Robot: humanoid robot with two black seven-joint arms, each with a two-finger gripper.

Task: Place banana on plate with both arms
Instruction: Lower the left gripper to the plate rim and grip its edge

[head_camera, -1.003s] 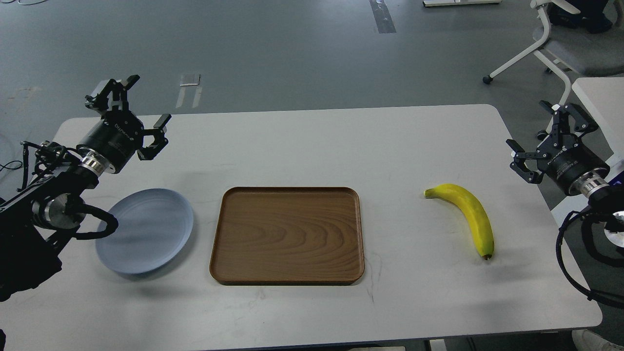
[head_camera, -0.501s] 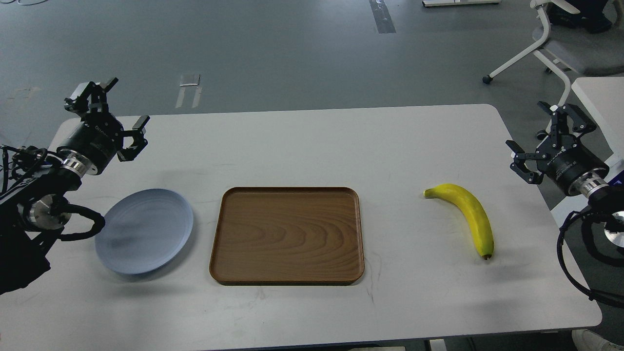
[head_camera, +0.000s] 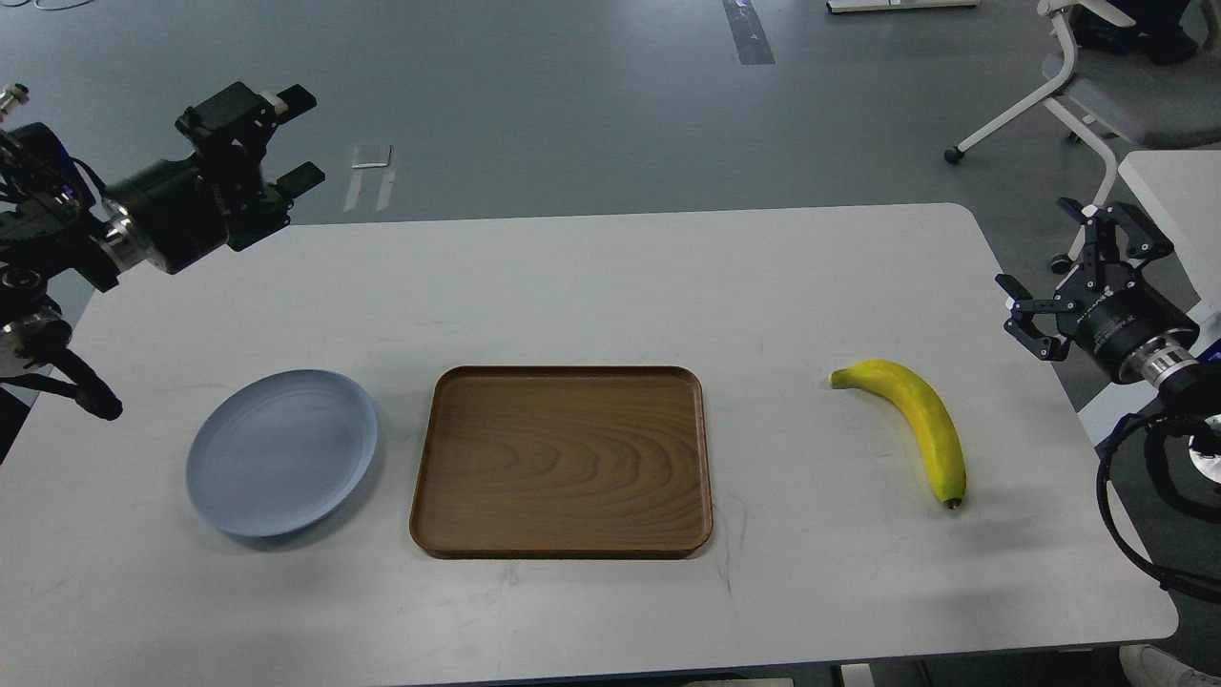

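Yellow against the white table (head_camera: 591, 286), the banana (head_camera: 916, 420) lies on the right side, its greenish stem end toward the tray and its dark tip toward the near edge. Blue-grey and round, the plate (head_camera: 282, 452) sits on the left side, empty, just beside the brown wood-grain tray (head_camera: 563, 460) that occupies the centre; tray and plate do not touch. Banana and plate are well apart, with the tray between them. My left gripper (head_camera: 279, 138) is raised above the table's far left corner, fingers spread and holding nothing. My right gripper (head_camera: 1083, 258) hangs off the right edge of the table, near the banana but not touching it, its fingers likewise parted and empty. Beyond the table, a white office chair (head_camera: 1087, 86) stands on the grey floor (head_camera: 572, 95).
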